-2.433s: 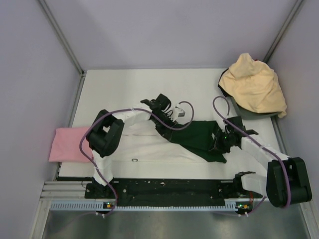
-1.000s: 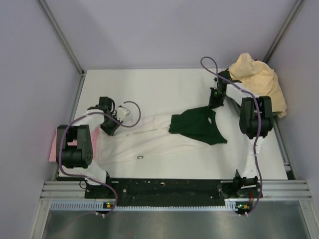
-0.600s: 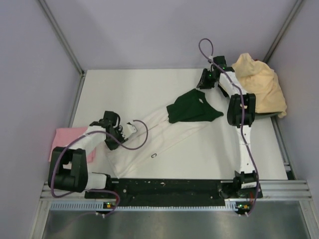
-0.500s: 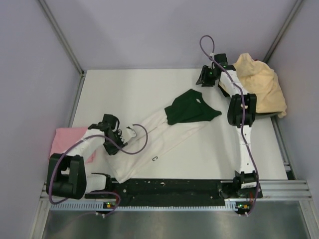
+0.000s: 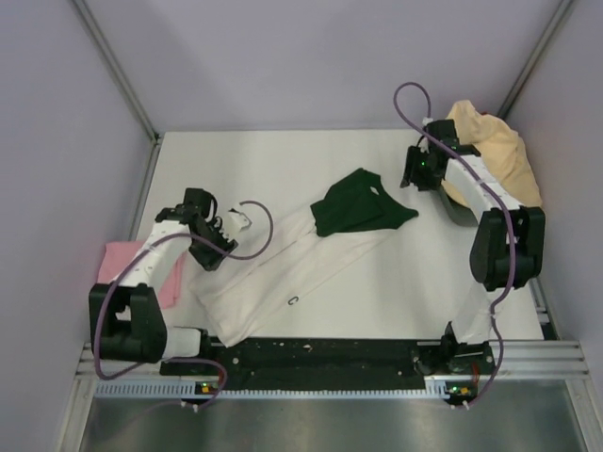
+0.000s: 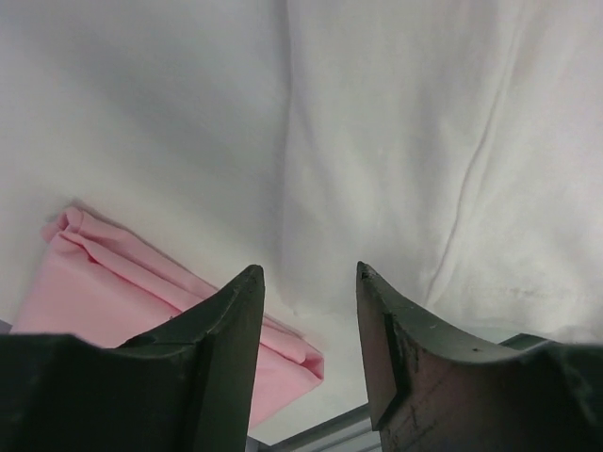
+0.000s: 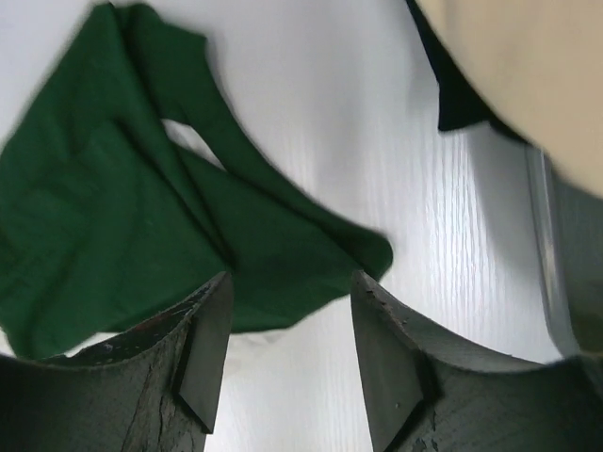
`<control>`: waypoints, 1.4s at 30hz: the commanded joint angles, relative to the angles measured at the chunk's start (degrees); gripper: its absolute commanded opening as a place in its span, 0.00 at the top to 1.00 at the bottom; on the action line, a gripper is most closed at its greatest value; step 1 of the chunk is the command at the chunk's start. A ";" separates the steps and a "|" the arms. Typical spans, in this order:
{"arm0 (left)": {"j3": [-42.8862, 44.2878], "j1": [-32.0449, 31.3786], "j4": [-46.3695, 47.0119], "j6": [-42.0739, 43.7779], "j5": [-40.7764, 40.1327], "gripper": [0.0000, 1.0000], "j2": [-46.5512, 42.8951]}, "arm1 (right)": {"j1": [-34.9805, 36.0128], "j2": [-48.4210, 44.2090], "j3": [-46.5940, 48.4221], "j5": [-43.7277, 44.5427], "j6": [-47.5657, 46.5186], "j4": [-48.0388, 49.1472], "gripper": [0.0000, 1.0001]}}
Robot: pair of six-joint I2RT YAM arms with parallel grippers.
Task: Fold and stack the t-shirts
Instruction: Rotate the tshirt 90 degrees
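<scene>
**A:** Where is the white tee (image 5: pixel 273 268)?

**B:** It lies in a long diagonal band on the surface (image 5: pixel 264 169), running from near the left arm's base toward the far right. Dark green cloth (image 5: pixel 353 205) sits bunched on its far end.

**A:** And the other shirts?

**B:** The pink tee (image 5: pixel 121 262) lies folded at the left edge, just beside the white one. The pale yellow-tan tee (image 5: pixel 490 160) is heaped in the far right corner.

**A:** What about the left tool (image 6: pixel 306 273)?

**B:** Its fingers are spread with nothing between them. It is above the white tee's near-left part, close to the pink one.

**A:** And the right tool (image 7: pixel 290 280)?

**B:** It is also spread and empty, above bare surface between the green cloth and the tan heap.
</scene>
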 commanded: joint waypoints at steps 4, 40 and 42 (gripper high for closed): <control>-0.94 1.22 9.35 -2.93 -6.98 0.57 10.02 | -0.92 1.02 -11.56 1.53 1.74 6.05 0.48; -2.79 -33.43 -6.01 1.73 11.90 0.62 -9.47 | 1.87 2.05 16.37 -26.78 -7.11 16.76 0.35; -2.26 -32.89 -6.64 3.39 15.76 0.56 -11.49 | 5.30 -8.15 3.45 -27.67 -14.48 18.79 0.36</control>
